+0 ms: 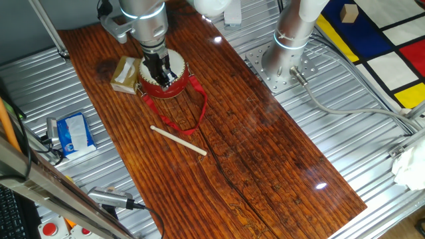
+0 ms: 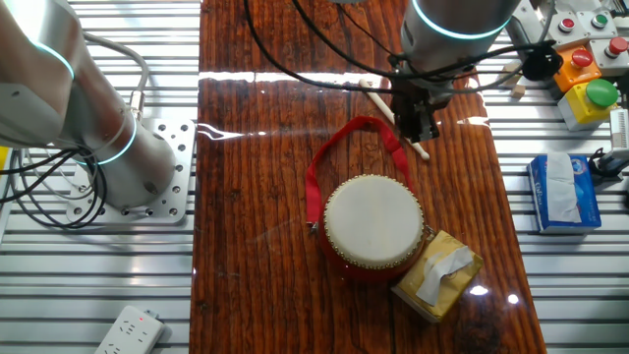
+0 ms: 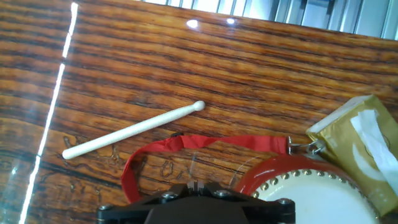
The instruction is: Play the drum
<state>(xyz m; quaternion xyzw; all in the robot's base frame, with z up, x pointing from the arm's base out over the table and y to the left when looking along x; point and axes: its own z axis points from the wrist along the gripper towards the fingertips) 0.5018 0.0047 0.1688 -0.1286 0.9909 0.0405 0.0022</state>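
Note:
The drum [image 2: 373, 224] has a red body and a cream-white skin and stands on the wooden table. It also shows in both fixed views [image 1: 166, 81] and at the lower right of the hand view [image 3: 311, 193]. Its red strap [image 2: 339, 147] loops out over the table. A thin light wooden stick [image 3: 134, 129] lies flat beyond the strap, also seen in both fixed views [image 1: 178, 140]. My gripper [image 2: 423, 130] hangs in the air beside the drum, over the strap side. Its fingertips [image 3: 189, 186] are pressed together and hold nothing.
A tan cardboard box [image 2: 439, 275] with white tissue touches the drum's far side from the stick. A blue tissue pack [image 2: 564, 192] lies off the wooden board on the metal table. The arm's base [image 1: 282, 63] stands at the board's edge.

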